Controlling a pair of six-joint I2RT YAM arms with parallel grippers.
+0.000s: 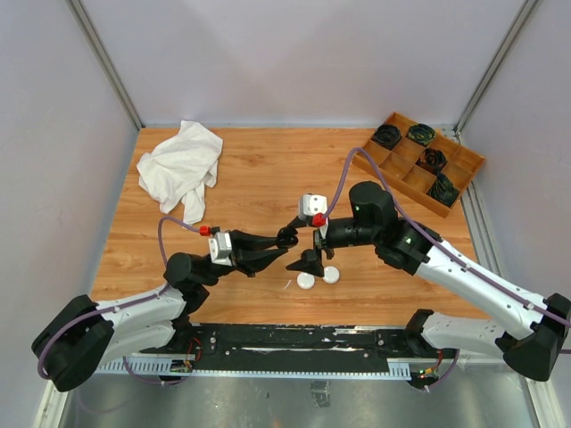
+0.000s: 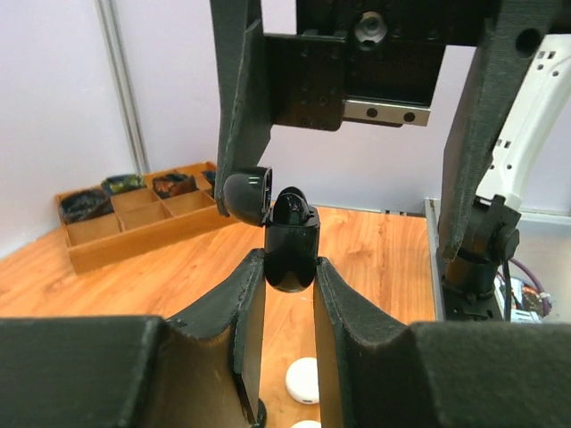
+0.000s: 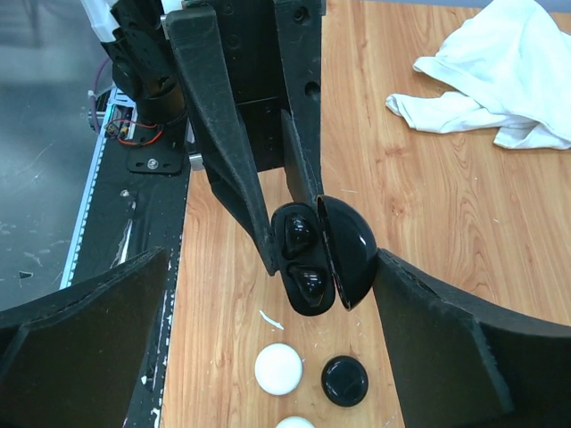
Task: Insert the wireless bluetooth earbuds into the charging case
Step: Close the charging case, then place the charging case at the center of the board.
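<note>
— While the small black oval plastic charging case (image 2: 291, 245) is gripped by the clenched left pincer (image 2: 287, 267) above the wooden counter (image 1: 259, 187), where are the buds found?

— Two glossy black stemmed earbuds (image 3: 299, 236) are seen in its wells, at 12 and 6 o'clock. Full seating cannot be confirmed. The domed hinged lid (image 3: 350, 254) stands open at 3 o'clock.

— And the right pincer (image 2: 339, 232)?

— It is spread wide and released, straddling the case, with one finger touching or just beside the lid.

— How is this step best done?

— Closing seems due. The lid should be pressed gently over its hinge while the case is braced, since a sideways shove could twist it loose.

— What room is left?

— A white round puck (image 3: 277, 368) and a black round puck (image 3: 344, 379) lie beneath at 6 o'clock. The crumpled white cloth (image 1: 183, 165) at 10 and the wooden compartment tray (image 1: 419, 159) at 2 are well apart.
</note>
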